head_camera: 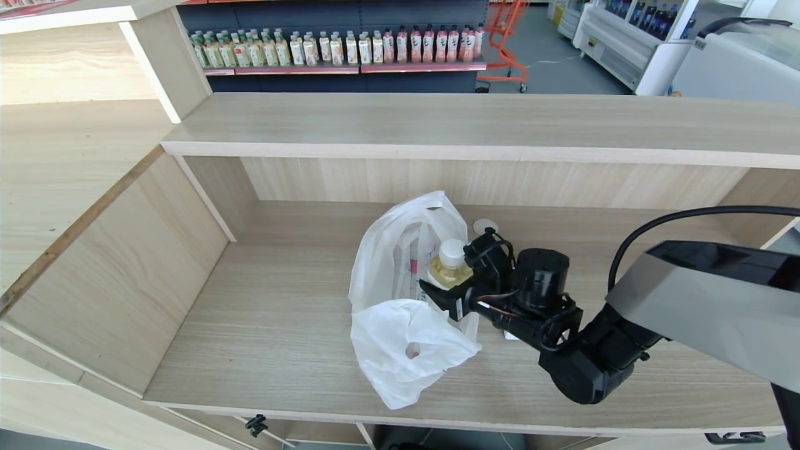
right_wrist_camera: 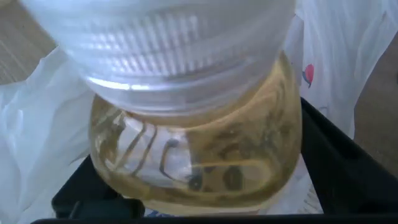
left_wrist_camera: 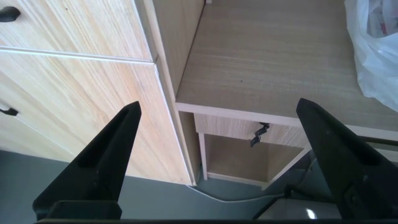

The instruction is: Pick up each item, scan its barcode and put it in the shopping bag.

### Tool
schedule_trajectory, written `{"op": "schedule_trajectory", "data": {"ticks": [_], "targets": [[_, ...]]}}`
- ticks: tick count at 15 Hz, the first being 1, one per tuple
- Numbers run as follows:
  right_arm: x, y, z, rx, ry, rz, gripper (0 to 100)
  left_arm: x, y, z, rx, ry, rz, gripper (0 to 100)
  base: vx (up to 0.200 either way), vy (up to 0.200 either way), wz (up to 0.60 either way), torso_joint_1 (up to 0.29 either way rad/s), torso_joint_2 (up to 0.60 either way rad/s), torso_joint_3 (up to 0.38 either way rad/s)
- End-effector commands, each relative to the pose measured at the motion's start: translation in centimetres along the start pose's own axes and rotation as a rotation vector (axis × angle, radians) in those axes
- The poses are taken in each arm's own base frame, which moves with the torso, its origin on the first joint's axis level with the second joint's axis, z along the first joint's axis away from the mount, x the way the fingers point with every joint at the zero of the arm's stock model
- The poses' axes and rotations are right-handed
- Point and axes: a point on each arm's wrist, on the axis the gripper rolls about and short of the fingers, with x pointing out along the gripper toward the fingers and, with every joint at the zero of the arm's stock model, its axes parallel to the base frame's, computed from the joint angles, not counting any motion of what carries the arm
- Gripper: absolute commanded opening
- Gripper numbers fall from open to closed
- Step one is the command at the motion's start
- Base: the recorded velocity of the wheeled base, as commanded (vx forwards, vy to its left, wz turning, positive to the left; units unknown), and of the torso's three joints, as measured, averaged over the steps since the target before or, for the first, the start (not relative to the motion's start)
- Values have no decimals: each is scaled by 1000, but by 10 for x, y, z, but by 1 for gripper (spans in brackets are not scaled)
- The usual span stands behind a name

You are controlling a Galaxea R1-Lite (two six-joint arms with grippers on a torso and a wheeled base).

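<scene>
Shopping bag [head_camera: 400,350] on wooden counter [head_camera: 269,325]; bottle shelves [head_camera: 337,49], perhaps freezers [head_camera: 737,65], behind.

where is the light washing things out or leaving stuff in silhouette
Head view: the shopping bag glares bright white, its folds nearly washed out; the counter is evenly lit. Right wrist view: light glows through the bottle and its yellow liquid. Left wrist view: the open left gripper is a dark silhouette against pale wood.

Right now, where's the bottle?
Head view, middle of the counter: the bottle is between the opening fingers of the right end effector, inside the right side of the white bag.
</scene>
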Motion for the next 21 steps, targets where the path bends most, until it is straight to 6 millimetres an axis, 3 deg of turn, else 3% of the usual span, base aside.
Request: {"op": "schedule_trajectory", "data": {"ticks": [1, 4, 6, 8, 10, 14, 21], "targets": [[-10, -1, 18, 83, -8, 4, 100, 0, 0, 0, 0, 0, 1, 100, 0, 0, 0, 0, 0, 0], [-47, -3, 63, 266, -20, 5, 100, 0, 0, 0, 0, 0, 1, 100, 0, 0, 0, 0, 0, 0], [-98, -3, 88, 351, -17, -5, 100, 0, 0, 0, 0, 0, 1, 100, 0, 0, 0, 0, 0, 0], [-146, -4, 125, 417, -50, 36, 100, 0, 0, 0, 0, 0, 1, 100, 0, 0, 0, 0, 0, 0], [-175, -12, 144, 434, -88, -2, 100, 0, 0, 0, 0, 0, 1, 100, 0, 0, 0, 0, 0, 0], [-198, -33, 141, 442, -75, -115, 100, 0, 0, 0, 0, 1, 1, 100, 0, 0, 0, 0, 0, 0], [-213, -27, 128, 450, -43, -129, 100, 0, 0, 0, 3, 1, 1, 100, -29, 0, 0, 0, 0, 0]]}}
